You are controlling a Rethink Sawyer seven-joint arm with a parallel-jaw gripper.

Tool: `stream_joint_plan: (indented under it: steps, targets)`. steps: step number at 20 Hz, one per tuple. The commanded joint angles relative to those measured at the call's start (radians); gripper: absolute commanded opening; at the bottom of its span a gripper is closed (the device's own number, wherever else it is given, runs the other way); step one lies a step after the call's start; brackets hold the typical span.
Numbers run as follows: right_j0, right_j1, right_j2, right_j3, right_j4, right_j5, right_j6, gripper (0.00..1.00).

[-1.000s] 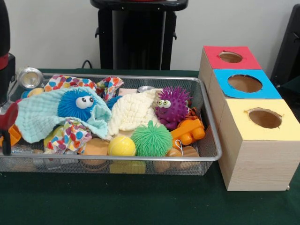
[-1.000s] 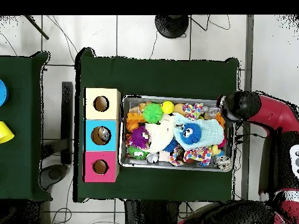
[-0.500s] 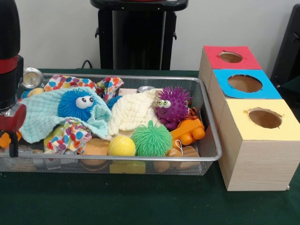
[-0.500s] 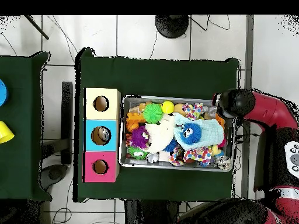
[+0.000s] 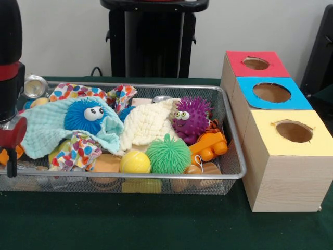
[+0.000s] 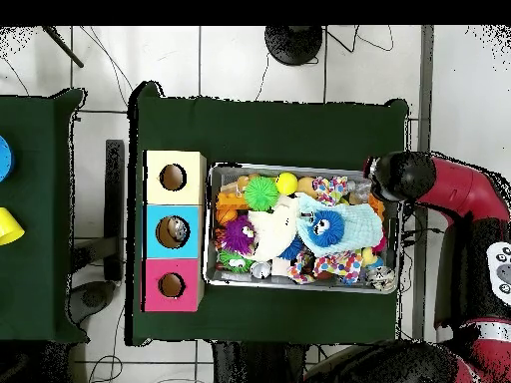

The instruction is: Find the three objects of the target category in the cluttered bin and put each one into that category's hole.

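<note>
My gripper [image 5: 10, 151] hung at the bin's [image 5: 229, 112] end corner, grip state unclear, w/ nothing visibly held; likely targets, e.g. purple spiky toy [image 5: 190, 117], sat near the boxes [image 5: 283, 172].

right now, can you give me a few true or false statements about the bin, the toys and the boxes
1. The purple spiky toy lies in the wire bin. True.
2. The yellow box stands farthest from the camera in the front view. False: it is nearest; the red box is farthest.
3. The blue fuzzy toy sits on a pale green cloth. True.
4. The gripper hangs over the box end of the bin. False: it is at the opposite end.
5. The green spiky ball sits beside the yellow ball. True.
6. The blue box has no hole. False: each box top has a round hole.
</note>
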Motion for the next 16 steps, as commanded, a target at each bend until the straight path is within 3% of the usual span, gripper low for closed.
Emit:
stream_joint_plan:
  steps: [1, 11, 16]
  targets:
    - [0.002, -0.053, 0.017, 0.113, -0.03, -0.033, -0.059, 1.0]
    - [0.005, -0.079, 0.003, 0.17, -0.034, -0.048, -0.027, 1.0]
    - [0.011, -0.083, -0.014, 0.201, -0.057, -0.108, 0.007, 1.0]
